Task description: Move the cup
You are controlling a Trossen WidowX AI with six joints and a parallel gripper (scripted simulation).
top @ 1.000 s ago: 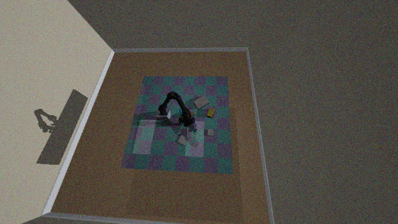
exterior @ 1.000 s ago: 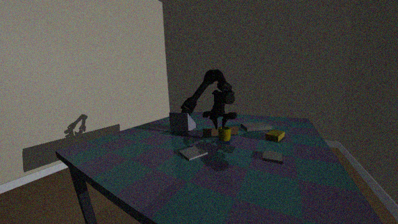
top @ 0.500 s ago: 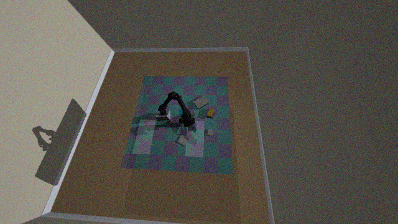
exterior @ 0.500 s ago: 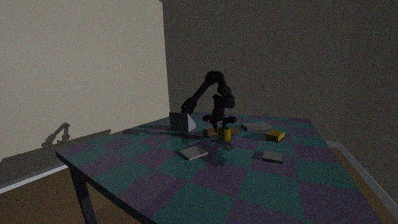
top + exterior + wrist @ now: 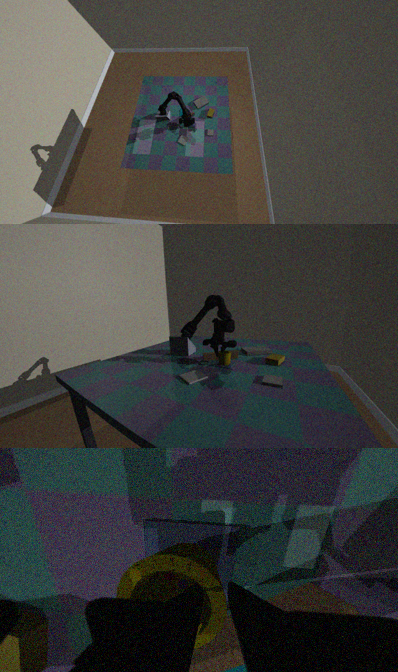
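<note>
From where I stand, the checkered teal-and-purple table [image 5: 124, 410] comes first, with two flat grey slabs lying on it, one to the left [image 5: 193, 376] and one to the right [image 5: 272, 380]. Beyond them stands the small yellow cylindrical cup [image 5: 224, 358], upright, on what looks like a flat bluish-grey pad [image 5: 208, 356]. The black gripper [image 5: 221, 350] comes down onto it from above. One dark finger [image 5: 150, 623] sits inside the cup's mouth and the other outside, pinching the yellow wall between them. I cannot make out the marbles. A yellow block [image 5: 275, 359] lies off to the right, and a grey box [image 5: 180, 346] sits at the arm's foot.
</note>
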